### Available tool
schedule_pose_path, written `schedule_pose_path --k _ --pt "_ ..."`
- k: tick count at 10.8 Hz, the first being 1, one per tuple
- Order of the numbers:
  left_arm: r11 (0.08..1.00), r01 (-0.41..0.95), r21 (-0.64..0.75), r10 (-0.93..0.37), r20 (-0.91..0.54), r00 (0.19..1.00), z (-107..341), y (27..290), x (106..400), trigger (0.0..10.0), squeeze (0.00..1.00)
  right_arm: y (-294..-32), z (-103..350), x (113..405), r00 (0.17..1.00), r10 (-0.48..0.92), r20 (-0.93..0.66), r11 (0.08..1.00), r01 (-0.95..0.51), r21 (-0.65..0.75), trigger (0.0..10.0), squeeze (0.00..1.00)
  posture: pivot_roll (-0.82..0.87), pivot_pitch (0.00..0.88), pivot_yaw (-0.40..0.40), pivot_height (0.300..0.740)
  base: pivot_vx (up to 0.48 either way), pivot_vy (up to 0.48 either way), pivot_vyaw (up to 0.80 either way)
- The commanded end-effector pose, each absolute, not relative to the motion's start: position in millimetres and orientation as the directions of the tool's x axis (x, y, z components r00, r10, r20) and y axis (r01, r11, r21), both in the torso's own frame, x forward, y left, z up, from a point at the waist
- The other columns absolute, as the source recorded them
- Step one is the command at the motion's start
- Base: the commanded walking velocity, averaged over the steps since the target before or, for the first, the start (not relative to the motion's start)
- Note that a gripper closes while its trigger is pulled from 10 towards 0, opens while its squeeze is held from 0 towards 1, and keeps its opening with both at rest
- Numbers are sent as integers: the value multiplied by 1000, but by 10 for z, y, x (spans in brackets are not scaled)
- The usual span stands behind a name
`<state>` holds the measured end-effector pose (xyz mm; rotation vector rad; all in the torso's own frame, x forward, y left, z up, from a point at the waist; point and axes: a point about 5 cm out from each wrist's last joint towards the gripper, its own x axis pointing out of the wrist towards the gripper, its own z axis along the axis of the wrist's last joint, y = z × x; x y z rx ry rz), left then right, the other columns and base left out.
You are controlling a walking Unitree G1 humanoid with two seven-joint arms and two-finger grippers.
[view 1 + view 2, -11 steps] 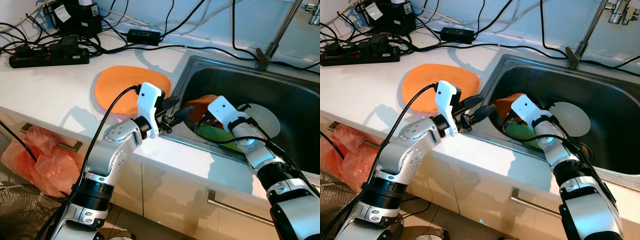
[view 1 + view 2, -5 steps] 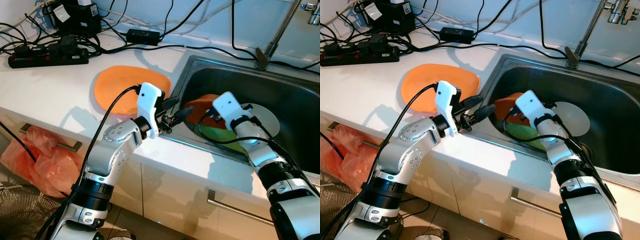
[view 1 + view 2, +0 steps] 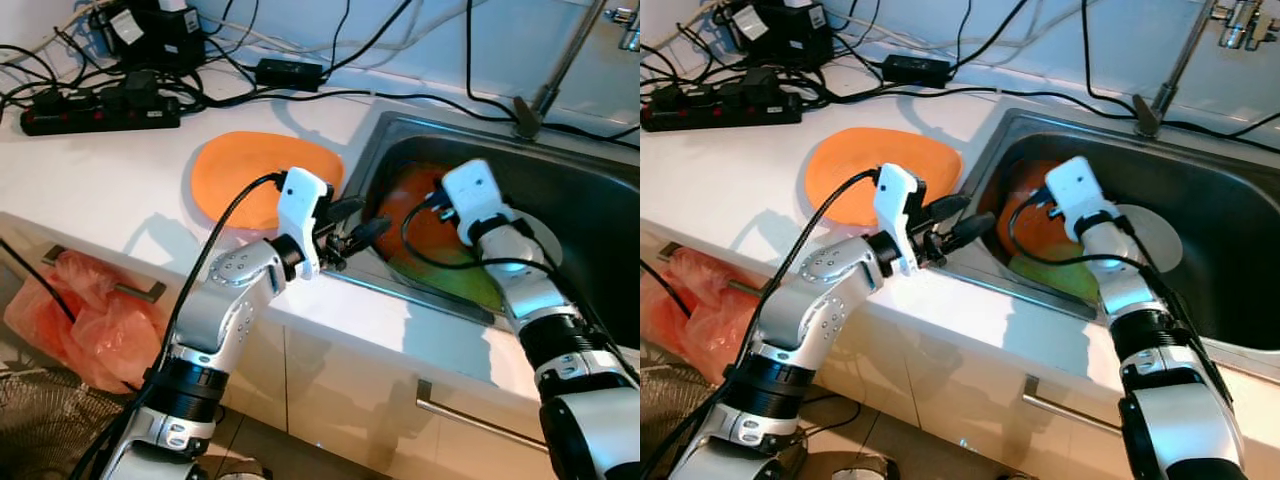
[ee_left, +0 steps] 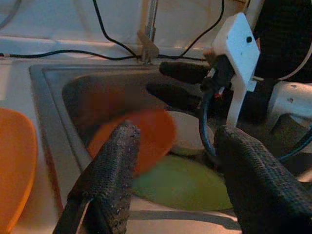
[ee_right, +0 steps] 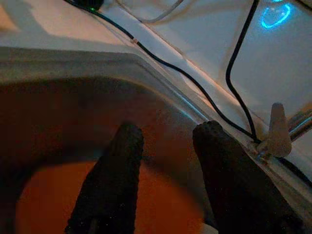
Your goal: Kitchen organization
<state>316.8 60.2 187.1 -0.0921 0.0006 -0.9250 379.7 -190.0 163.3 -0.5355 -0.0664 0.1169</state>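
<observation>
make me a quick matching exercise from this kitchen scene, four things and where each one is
Things:
1. orange plate
2. green plate
3. power strip
4. left gripper

Places:
A. countertop's back-left corner
B. low in the sink, nearest its front wall
C. flat on the countertop, left of the sink
D. over the sink's left rim

Pairs: 1-C, 2-B, 3-A, 4-D

A steel sink (image 3: 1200, 300) is sunk into the white table (image 3: 730, 170). An orange plate (image 3: 1035, 228) leans inside it over a green plate (image 3: 1065, 275), with a white plate (image 3: 1150, 235) at their three o'clock. Another orange plate (image 3: 855, 170) lies on the table at the sink's nine o'clock. The left gripper (image 3: 965, 222) hovers spread at the sink's rim.
</observation>
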Motion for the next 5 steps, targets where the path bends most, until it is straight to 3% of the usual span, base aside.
schedule_pose_path --k 1,5 --pt "579 813 -65 -813 31 581 1884 568 3141 10000 0 -1915 1702 3809 990 132 45 872 -94 -480 10000 0 232 59 -33 740 0 0 0" --pt "597 800 -60 -800 35 599 1886 588 3154 10000 0 -1886 1723 3803 988 135 71 899 -92 -429 10000 0 236 66 -34 740 0 0 0"
